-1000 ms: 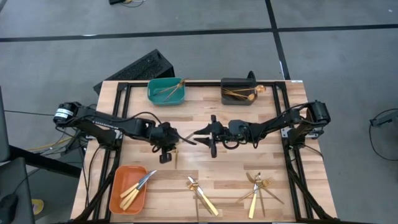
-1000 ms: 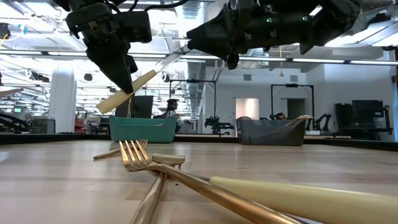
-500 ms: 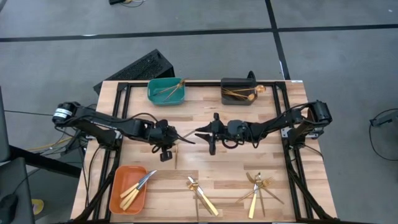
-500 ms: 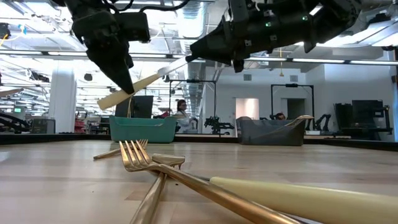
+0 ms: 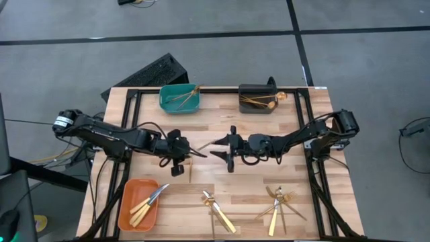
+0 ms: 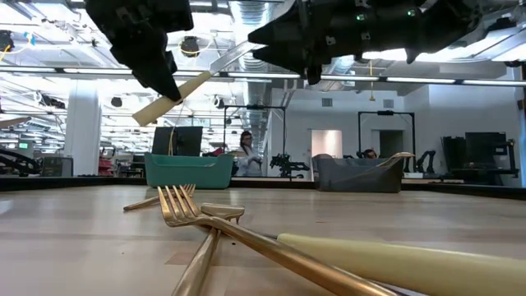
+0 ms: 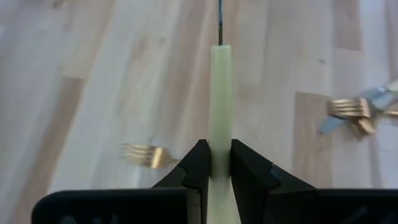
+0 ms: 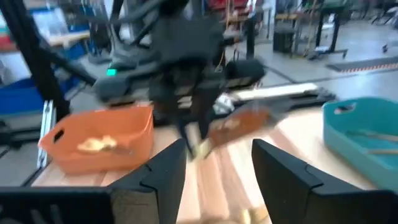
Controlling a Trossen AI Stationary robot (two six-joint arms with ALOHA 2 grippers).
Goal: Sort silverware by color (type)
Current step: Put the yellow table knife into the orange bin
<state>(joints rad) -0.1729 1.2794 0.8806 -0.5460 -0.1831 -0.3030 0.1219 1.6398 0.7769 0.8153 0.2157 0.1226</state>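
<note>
A knife with a cream handle (image 6: 168, 89) and a silver blade (image 6: 233, 56) hangs in the air above the middle of the table, with my left gripper (image 5: 183, 149) shut on it. My right gripper (image 5: 216, 148) faces it from the table's right, level and open, with its fingertips (image 6: 256, 37) at the blade's tip. More gold silverware lies near the front edge, in one pile (image 5: 218, 210) and another (image 5: 279, 202). A fork (image 7: 146, 155) lies under my left gripper. My left gripper pinches the knife's cream handle (image 7: 221, 163) between its two fingers, well back from the blade. The fingers slant down from the table's left and cross the handle. The knife is lifted clear and slopes up toward my right gripper. Whether my right gripper touches the blade I cannot tell.
A teal bin (image 5: 179, 98) with forks and a dark grey bin (image 5: 258, 99) with spoons stand at the far edge. An orange bin (image 5: 138, 204) with knives sits at the near left. Black frame rails (image 5: 316, 175) run along the table's sides.
My left gripper has lifted the knife a little higher, still sloped with the blade toward my right gripper. My right gripper, part open half a second ago, has opened a little further.
</note>
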